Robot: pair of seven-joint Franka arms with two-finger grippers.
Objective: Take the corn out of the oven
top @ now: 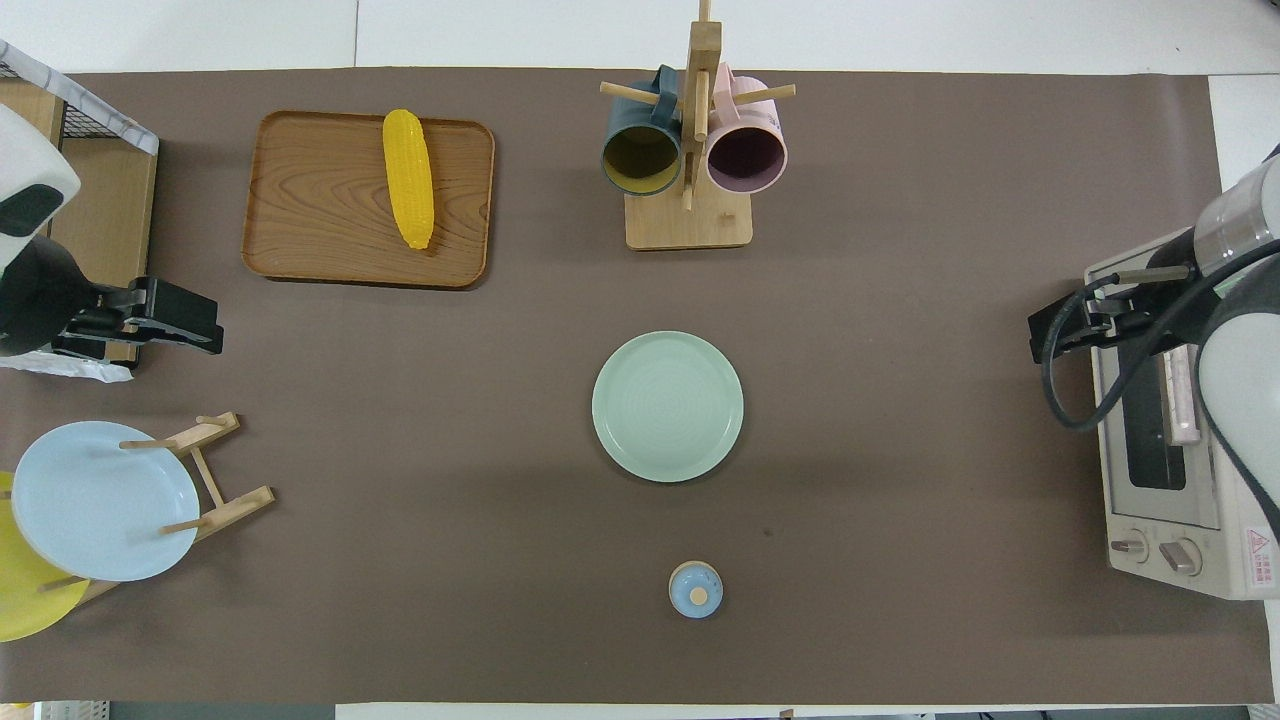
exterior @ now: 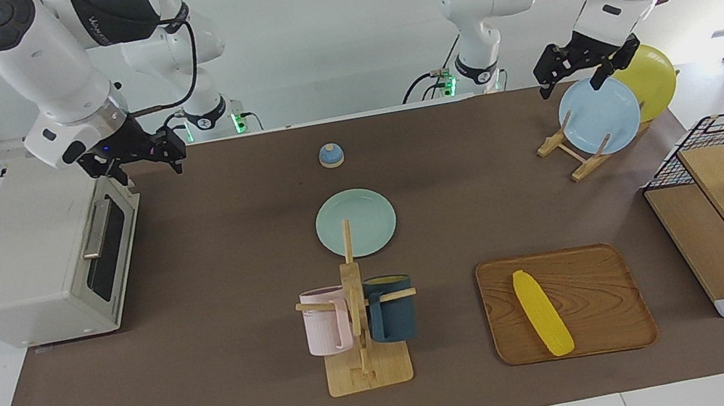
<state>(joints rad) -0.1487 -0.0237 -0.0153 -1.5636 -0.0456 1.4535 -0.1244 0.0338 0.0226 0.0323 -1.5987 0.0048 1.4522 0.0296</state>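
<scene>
Apparently both tools are bare: right tool (exterior: 141, 159) in front of oven (exterior: 41, 264), spread.

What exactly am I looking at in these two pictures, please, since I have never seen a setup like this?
Two robot arms share a table. One picture faces them from across the table; the other looks down from above their own end. The right gripper hangs in front of the oven, whose door is shut. The left gripper hangs beside the plate rack. Neither holds anything. The corn lies on a wooden tray, beside a mug stand; a green plate sits mid-table.
</scene>
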